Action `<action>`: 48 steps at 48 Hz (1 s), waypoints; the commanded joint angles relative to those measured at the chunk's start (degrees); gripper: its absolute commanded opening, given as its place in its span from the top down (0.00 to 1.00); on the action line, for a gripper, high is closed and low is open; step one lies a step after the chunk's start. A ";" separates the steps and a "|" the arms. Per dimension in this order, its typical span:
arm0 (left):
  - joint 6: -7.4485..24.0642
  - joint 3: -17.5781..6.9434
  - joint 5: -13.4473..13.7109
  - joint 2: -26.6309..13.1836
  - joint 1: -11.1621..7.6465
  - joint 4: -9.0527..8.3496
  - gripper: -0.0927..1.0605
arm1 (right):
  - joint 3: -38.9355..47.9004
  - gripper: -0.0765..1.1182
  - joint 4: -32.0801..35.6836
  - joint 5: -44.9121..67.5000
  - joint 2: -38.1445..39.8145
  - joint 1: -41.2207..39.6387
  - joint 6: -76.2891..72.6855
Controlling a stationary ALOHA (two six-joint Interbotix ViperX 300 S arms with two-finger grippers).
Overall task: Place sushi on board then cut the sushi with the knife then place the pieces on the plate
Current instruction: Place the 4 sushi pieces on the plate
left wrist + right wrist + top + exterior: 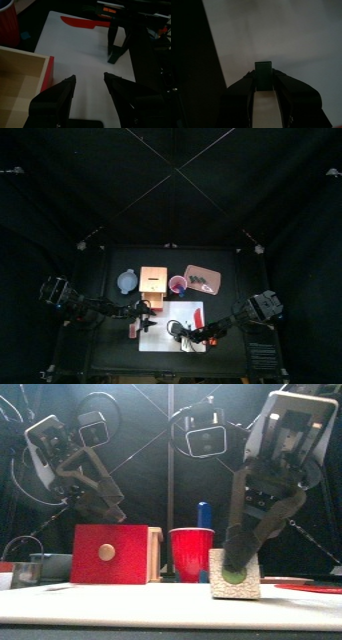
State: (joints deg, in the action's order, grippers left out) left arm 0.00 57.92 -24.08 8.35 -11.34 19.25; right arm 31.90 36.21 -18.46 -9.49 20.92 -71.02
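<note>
A sushi piece (235, 581), pale-sided with a green middle, stands on the white cutting board (120, 600). My right gripper (235, 568) comes down on it at a slant and is shut on it. In the right wrist view the jaws pinch the dark block (263, 75) just above the board (271, 30). My left gripper (89, 80) hangs open over the board's left part (73, 55), beside the wooden box (20, 70), holding nothing. A red toy knife (80, 22) lies flat on the board's right edge, beside the right gripper's arm.
Behind the board stand the wooden box with its red front (112, 554), a red cup (191, 552) holding a blue knife (203, 514), a blue-grey bowl (127, 280) and the pink tray (202, 278) at the back right.
</note>
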 commanded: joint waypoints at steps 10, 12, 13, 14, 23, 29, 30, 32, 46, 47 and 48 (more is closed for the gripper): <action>0.18 -0.62 -0.26 0.26 0.00 0.09 0.18 | 11.16 0.42 0.44 -9.23 19.95 -8.79 -0.53; 0.18 -0.62 -0.18 0.26 -0.09 0.09 0.18 | 13.18 0.42 0.44 -9.76 22.68 -10.55 -0.70; 0.18 -0.62 -0.26 0.26 -0.09 0.09 0.18 | 14.59 0.42 0.44 -10.02 24.61 -12.04 -0.70; 0.18 -0.62 -0.18 0.26 0.00 0.09 0.18 | 15.56 0.42 0.44 -10.20 25.75 -13.01 -0.70; 0.18 -0.70 -0.18 0.35 0.00 0.09 0.18 | 23.20 0.42 0.62 -11.95 34.72 -24.08 -0.09; 0.18 -0.70 -0.26 0.26 -0.09 0.09 0.18 | 26.37 0.42 1.41 -11.87 37.00 -32.70 0.00; 0.18 -0.70 -0.26 0.35 -0.09 0.09 0.18 | 26.72 0.42 1.67 -11.87 37.00 -33.93 0.00; 0.18 -0.79 -0.26 0.26 -0.09 0.09 0.18 | 27.25 0.42 2.20 -11.78 37.00 -36.21 0.00; 0.18 -0.88 -0.18 0.18 0.00 0.09 0.18 | 27.42 0.42 8.70 -4.66 31.03 -47.37 -0.62; 0.18 -0.88 -0.26 0.26 -0.09 0.09 0.18 | 27.25 0.42 9.05 -4.13 30.32 -47.81 -0.62; 0.18 -0.88 -0.26 0.26 0.00 0.09 0.18 | 27.07 0.42 9.32 -3.60 29.71 -48.25 -0.62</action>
State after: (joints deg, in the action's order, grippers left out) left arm 0.09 57.92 -24.08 8.26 -11.34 19.25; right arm 60.29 44.21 -24.43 21.88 -25.22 -71.46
